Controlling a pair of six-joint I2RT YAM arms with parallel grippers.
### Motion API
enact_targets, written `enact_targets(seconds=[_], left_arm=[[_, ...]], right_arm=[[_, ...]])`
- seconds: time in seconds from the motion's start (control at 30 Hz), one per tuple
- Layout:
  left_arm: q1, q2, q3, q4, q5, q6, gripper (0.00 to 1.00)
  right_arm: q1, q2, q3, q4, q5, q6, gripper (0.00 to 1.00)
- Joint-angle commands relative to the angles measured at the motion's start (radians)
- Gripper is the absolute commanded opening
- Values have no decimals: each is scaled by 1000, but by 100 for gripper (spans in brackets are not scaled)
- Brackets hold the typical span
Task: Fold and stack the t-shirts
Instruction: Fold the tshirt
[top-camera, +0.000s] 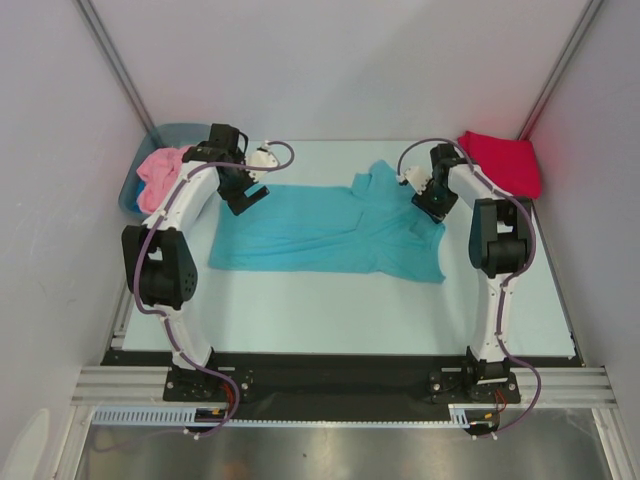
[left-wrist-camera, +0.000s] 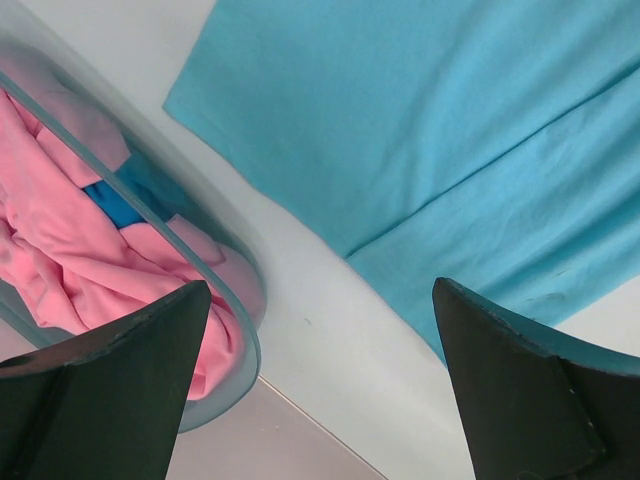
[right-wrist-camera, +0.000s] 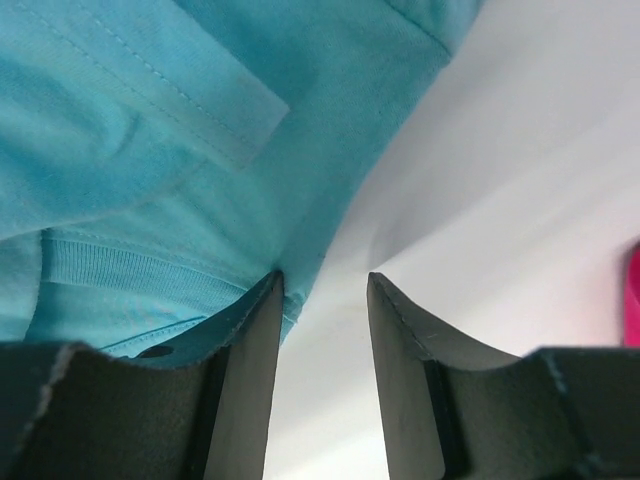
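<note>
- Top external view puts the turquoise shirt flat across the middle of the table. Its hem points toward my left arm and its collar toward my right.
- The crimson shirt lies folded in a neat square at the far right corner. The pink shirt sits crumpled in the tub at the far left. Only the crimson one is folded yet, so I judge the task is partly done.
- My left claw is spread wide and holds nothing. It hangs over bare table beside the tub, just off the far hem corner of the turquoise cloth.
- My right claw is parted only narrowly, with bare table showing in the gap. The shirt's edge touches my inner finger, and the ribbed collar lies just beside it. I am not pinching anything.
- The step in hand looks like taking both ends of the turquoise shirt to fold it.
- To do it well, I should slide my left claw sideways onto the hem corner before lowering. That way the far finger stays clear of the tub rim.
- My left wrist view shows a second layer lying over the first. I should bite deep enough to catch both layers, or the lower one will trail.
- On the right, I should open wider first, then straddle the cloth edge near the shoulder, not the thick collar rib.
- Then both claws should lift evenly so the fold line stays straight and the cloth does not skew.
</note>
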Motion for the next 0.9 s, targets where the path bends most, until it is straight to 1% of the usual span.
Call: enact_targets(seconds=[0.0,0.1,0.27,0.43,0.53,0.57,0.63,0.67,0.7,0.73,0.77,0.87], left_arm=[[-11,-30,11,22,0,23,100],[-12,-26,11,22,0,27,100],[-14,-19,16,23,5,32,100],[-16,-16,15,23,-1,32,100],[-17,-16,11,26,3,26,100],[-17,-19,10,28,6,21,100],[-17,-21,7,29,10,12,100],[-19,-24,7,31,11,9,100],[-23,-24,4,31,13,7,100],[-25,-24,2,32,14,4,100],[-28,-27,2,32,14,1,100],[-46,-30,1,35,17,-6,99]], right_arm=[[-43,20,-17,9,94,-11,44],[-47,10,-37,50,106,-16,42],[-60,22,-54,119,158,-25,42],[-82,54,-28,138,186,-19,43],[-83,48,-8,143,187,12,43],[-83,48,9,112,177,29,44],[-78,46,113,55,131,111,45],[-75,49,156,-15,106,150,46],[-72,46,208,-47,48,208,46],[-60,46,286,-77,26,240,47],[-52,42,321,-119,-7,262,48],[-6,-3,340,-127,-79,302,50]])
